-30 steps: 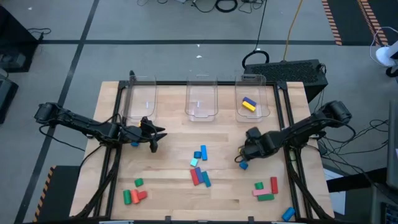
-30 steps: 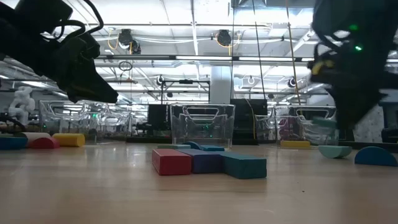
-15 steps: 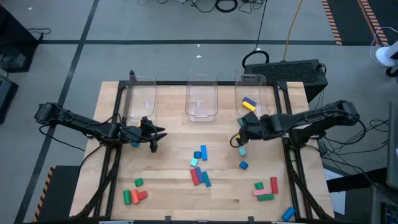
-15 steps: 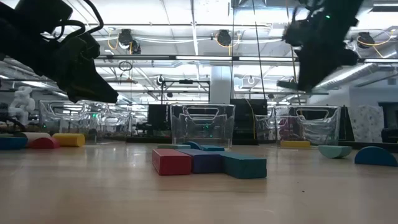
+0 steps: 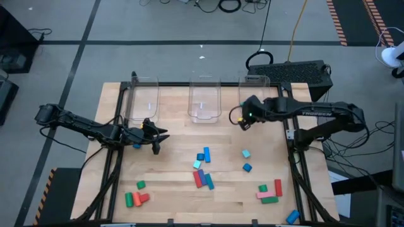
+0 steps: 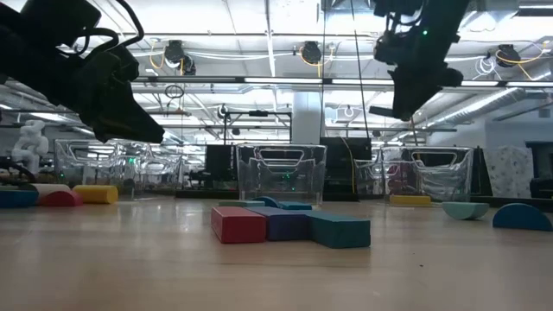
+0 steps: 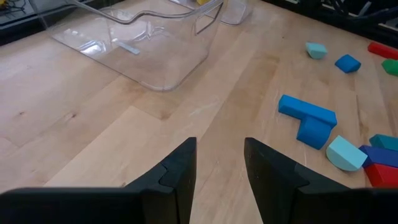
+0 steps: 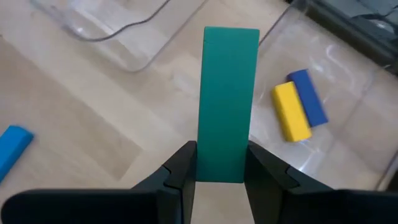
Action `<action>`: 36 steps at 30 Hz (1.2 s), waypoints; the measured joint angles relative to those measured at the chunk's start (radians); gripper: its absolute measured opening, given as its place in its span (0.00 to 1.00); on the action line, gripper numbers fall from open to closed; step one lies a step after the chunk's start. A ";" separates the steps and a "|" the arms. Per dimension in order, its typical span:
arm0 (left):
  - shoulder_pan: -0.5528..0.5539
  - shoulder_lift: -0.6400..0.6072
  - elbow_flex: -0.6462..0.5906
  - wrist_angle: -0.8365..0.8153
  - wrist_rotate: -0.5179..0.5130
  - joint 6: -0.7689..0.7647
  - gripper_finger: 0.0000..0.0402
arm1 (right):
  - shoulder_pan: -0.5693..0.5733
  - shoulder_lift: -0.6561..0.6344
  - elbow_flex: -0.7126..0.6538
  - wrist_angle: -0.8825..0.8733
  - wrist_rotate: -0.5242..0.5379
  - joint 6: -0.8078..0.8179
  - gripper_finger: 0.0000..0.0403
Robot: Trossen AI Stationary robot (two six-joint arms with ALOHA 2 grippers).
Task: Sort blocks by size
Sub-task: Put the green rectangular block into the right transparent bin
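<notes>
A long green bar block (image 8: 228, 102) is clamped between the fingers of the right end effector (image 8: 221, 163), raised above the wooden table (image 5: 170, 189) at about two o'clock, beside the right clear plastic bin (image 5: 262, 94) holding a yellow bar (image 8: 290, 112) and blue bar (image 8: 309, 96). The left end effector (image 7: 219, 163), fingers apart and empty, hovers at nine o'clock.

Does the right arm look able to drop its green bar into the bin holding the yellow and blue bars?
Probably yes: the right gripper, shut on the green bar, hangs beside that open-topped bin, nothing between.
</notes>
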 joint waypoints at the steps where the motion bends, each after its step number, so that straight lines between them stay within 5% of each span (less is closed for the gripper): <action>1: 0.000 0.000 0.000 0.000 0.000 0.000 0.34 | -0.019 0.000 0.000 0.000 0.000 -0.015 0.24; 20: 0.000 0.000 0.000 -0.001 0.000 0.006 0.34 | -0.290 0.016 0.000 0.049 -0.100 -0.197 0.24; 36: 0.000 0.000 0.000 -0.007 0.000 0.007 0.34 | -0.450 0.260 0.000 0.085 -0.157 -0.340 0.24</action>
